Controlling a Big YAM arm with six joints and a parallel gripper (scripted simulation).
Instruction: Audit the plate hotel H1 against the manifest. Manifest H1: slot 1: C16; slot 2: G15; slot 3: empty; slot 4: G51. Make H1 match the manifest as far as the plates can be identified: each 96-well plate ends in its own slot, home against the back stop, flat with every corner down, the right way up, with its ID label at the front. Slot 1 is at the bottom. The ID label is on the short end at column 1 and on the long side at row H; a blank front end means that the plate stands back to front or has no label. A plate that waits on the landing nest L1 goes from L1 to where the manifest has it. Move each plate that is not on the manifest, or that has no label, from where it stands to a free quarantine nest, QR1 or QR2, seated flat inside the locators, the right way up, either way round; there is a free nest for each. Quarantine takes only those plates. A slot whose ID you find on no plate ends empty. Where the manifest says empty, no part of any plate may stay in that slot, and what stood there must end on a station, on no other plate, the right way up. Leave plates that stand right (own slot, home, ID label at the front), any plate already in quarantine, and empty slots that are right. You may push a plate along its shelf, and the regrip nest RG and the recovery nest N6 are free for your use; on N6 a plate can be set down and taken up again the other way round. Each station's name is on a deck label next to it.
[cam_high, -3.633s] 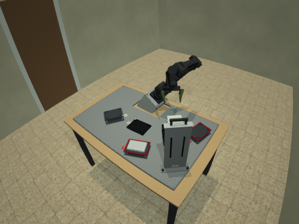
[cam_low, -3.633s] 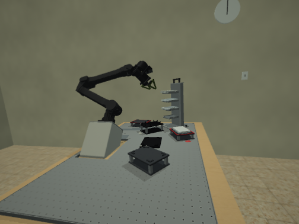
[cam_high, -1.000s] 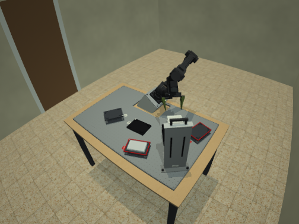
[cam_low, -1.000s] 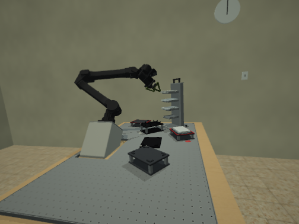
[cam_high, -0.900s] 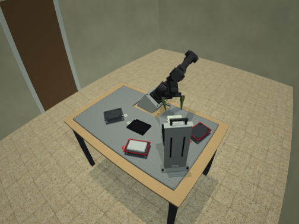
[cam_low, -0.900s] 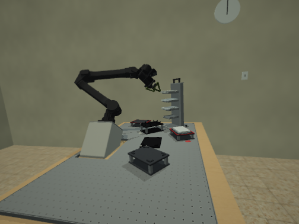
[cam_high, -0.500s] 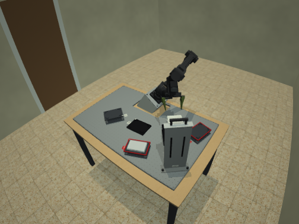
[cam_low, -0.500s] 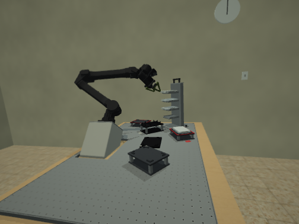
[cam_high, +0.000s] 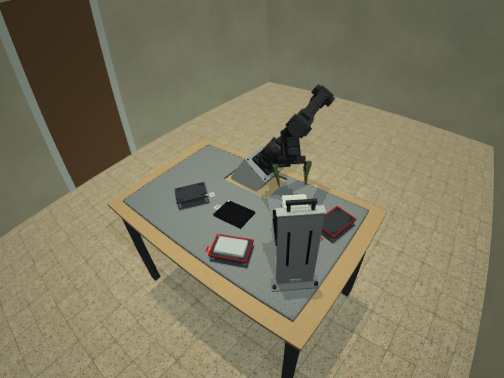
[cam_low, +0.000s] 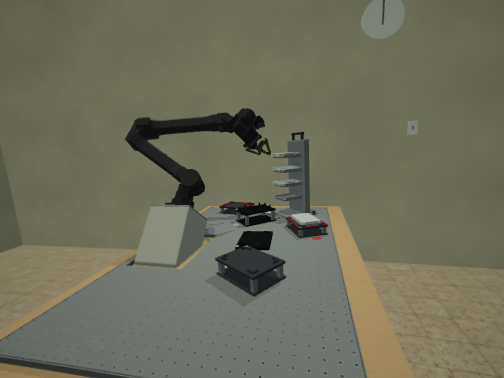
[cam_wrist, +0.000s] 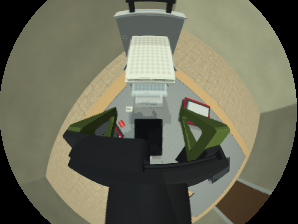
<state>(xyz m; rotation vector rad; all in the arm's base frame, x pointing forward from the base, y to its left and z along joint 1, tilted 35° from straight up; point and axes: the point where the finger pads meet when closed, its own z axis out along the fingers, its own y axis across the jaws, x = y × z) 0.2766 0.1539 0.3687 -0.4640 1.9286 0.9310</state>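
Observation:
The plate hotel H1 (cam_high: 297, 240) is a grey tower with a handle near the table's right edge; it also shows in the exterior view (cam_low: 299, 175) and the wrist view (cam_wrist: 152, 26). Its shelves face the arm. A white 96-well plate (cam_wrist: 152, 59) lies in the top slot, seen from above. Lower shelves (cam_low: 286, 182) show pale edges; I cannot tell which hold plates, and no labels are readable. My gripper (cam_low: 258, 148) is open and empty. It hovers in front of the top slot, slightly above it, clear of the plate; it also shows from above (cam_high: 292, 172) and in the wrist view (cam_wrist: 152, 129).
A red-framed nest (cam_high: 231, 247) holds a white plate. A second red-framed nest (cam_high: 338, 220) beside the hotel looks dark. A raised black nest (cam_high: 192, 194), a flat black pad (cam_high: 234, 214) and a black nest with locators (cam_low: 256, 212) stand on the deck. The grey arm pedestal (cam_low: 170, 235) is behind.

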